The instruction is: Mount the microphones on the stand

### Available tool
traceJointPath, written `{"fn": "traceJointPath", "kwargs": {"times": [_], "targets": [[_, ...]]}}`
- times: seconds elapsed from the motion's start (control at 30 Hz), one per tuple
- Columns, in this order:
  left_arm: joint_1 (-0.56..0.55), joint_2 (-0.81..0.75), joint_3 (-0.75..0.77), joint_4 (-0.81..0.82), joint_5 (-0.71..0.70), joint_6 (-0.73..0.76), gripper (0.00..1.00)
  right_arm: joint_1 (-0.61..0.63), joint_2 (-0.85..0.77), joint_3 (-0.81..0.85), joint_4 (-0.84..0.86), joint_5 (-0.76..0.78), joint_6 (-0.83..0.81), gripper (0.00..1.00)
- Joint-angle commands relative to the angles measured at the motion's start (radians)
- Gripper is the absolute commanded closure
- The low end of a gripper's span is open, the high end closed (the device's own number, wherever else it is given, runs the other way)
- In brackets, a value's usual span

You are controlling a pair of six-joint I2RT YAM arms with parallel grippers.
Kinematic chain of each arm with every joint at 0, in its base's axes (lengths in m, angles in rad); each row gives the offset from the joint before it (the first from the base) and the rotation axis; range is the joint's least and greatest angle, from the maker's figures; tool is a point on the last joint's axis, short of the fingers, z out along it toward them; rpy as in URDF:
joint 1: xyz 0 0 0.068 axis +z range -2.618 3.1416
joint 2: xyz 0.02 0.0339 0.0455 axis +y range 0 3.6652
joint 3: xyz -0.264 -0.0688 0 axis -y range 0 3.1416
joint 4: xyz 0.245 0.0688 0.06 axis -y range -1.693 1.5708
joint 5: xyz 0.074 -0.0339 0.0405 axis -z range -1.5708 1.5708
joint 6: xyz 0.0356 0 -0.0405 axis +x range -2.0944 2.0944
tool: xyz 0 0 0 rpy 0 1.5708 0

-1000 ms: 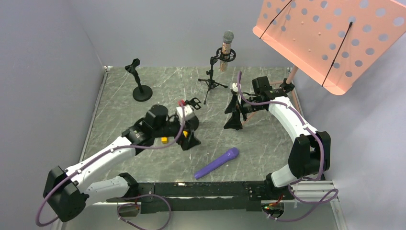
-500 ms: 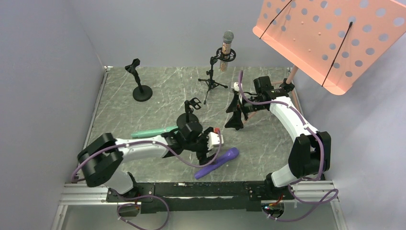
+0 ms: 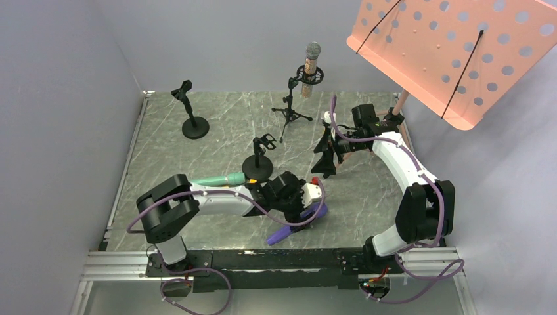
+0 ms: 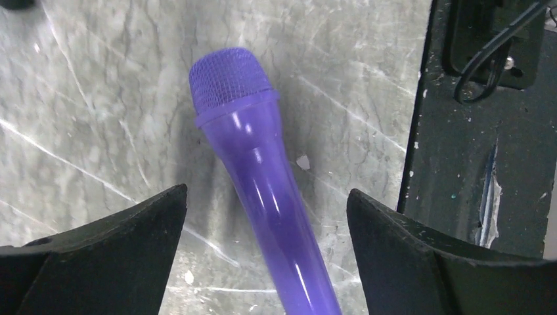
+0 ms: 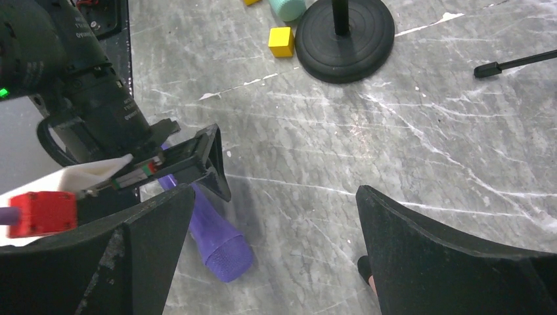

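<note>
Near edge: black rail [image 3: 263,259] with both arm bases bolted on

Purple microphone [image 4: 263,177] lying flat on the grey marbled desk [image 3: 368,190], close to the rail, mesh head pointing away from the bases and to the right, handle slanting back toward the rail

Left end effector [image 4: 264,193] directly over the purple microphone, jaws apart, one finger on each side of the body just below the head; a gap of desk shows on both sides, no contact seen. In the top view the left arm reaches low across the front of the desk to get there

Teal microphone [image 3: 220,178] lying flat just behind the left forearm, one end just beside the round base of a short black stand [image 3: 257,164]; the clip on that stand is unfilled. Small yellow cube [image 5: 281,41] on the desk, just beside the same base

Right end effector [image 5: 276,191] further back on the right half, above the desk, jaws wide apart, nothing between them; its camera looks down toward the purple head and the left wrist

Far left: second round-base stand [image 3: 190,111], clip unfilled

Far centre: tripod stand [image 3: 291,108] holding the pinkish-copper microphone [image 3: 310,69] upright in its ring, silver head on top

Far right, above the desk: pink perforated music stand tray [image 3: 453,52], tilted
</note>
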Motion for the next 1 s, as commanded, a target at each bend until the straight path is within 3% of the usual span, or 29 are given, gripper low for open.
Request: {"fn": "traceJointPath", "kwargs": {"times": [0.0,0.5,0.67,0.97], "targets": [[-0.039,0.038,0.037,-0.033,-0.092,-0.178,0.07,-0.005,-0.029,0.026,0.026,-0.011,-0.011,0.0],[-0.123,0.17,0.207,-0.311,-0.47,-0.316,0.3,-0.012,-0.031,0.024,0.031,-0.007,-0.008,0.0],[-0.146,0.224,0.26,-0.373,-0.523,-0.326,0.37,-0.016,-0.033,0.024,0.031,-0.01,-0.008,0.0],[-0.149,0.171,0.22,-0.351,-0.516,-0.327,0.93,-0.019,-0.031,0.023,0.031,-0.01,-0.006,0.0]]}}
